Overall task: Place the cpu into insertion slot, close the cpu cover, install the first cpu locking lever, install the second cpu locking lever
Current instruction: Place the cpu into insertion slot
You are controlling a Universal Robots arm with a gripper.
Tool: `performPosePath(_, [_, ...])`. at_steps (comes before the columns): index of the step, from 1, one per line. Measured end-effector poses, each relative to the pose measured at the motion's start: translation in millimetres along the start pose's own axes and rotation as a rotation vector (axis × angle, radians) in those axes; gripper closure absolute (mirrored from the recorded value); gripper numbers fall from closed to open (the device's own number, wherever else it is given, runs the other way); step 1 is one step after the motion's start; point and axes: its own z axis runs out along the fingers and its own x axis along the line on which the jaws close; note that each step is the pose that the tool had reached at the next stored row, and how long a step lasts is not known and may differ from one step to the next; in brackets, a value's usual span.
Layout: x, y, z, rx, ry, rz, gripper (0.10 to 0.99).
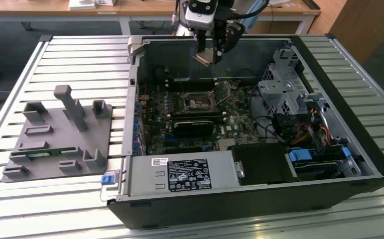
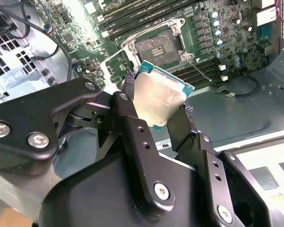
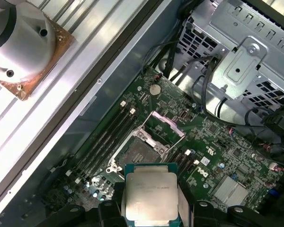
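A slatted metal surface (image 1: 65,55) is seen in the exterior view. An opened computer case (image 1: 324,164) lies on it, and a grey fixture plate (image 1: 59,134) is set on the exterior view's left. Inside the case a green circuit board (image 1: 178,134) is exposed.

The claw (image 1: 208,57) is held above the case, over the board's far edge. In the second wrist view the claw (image 2: 158,98) is seen closed on the cpu (image 2: 163,90). The chip is pinched at two opposite edges between the black fingers (image 2: 128,85), with its pale metal face in plain sight. The cpu (image 3: 150,196) is likewise shown gripped in the first wrist view.

The cpu is carried in the air, well apart from the insertion slot (image 3: 138,153). The slot (image 2: 157,46) is left uncovered and unfilled on the board. The cpu cover (image 3: 166,128) is swung up at one edge of the slot.
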Motion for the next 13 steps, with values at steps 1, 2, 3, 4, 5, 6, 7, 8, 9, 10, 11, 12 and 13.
performPosePath(1, [0.0,0.0,0.0,0.0,-0.0007,0.007,0.557])
performPosePath(2, [0.0,0.0,0.0,0.0,-0.0014,0.014,0.557])
performPosePath(3, [0.0,0.0,0.0,0.0,-0.002,0.021,0.557])
performPosePath(4, [0.0,0.0,0.1,0.0,-0.0027,0.028,0.557])
performPosePath(5, [0.1,0.0,0.0,0.0,-0.0033,0.035,0.557])
performPosePath(6, [0.1,0.0,0.1,-0.001,-0.0039,0.042,0.557])
performPosePath(7, [0.1,0.0,0.1,-0.001,-0.0045,0.049,0.557])
performPosePath(8, [0.1,0.1,0.1,-0.001,-0.0052,0.056,0.557])
performPosePath(9, [0.1,0.1,0.1,-0.001,-0.0058,0.063,0.557])
performPosePath(10, [0.1,0.1,0.1,-0.001,-0.0064,0.07,0.557])
performPosePath(11, [0.1,0.1,0.1,-0.001,-0.007,0.077,0.557])
performPosePath(12, [0.1,0.1,0.1,-0.001,-0.0076,0.084,0.557])
performPosePath(13, [0.2,0.1,0.1,-0.001,-0.0082,0.091,0.557])
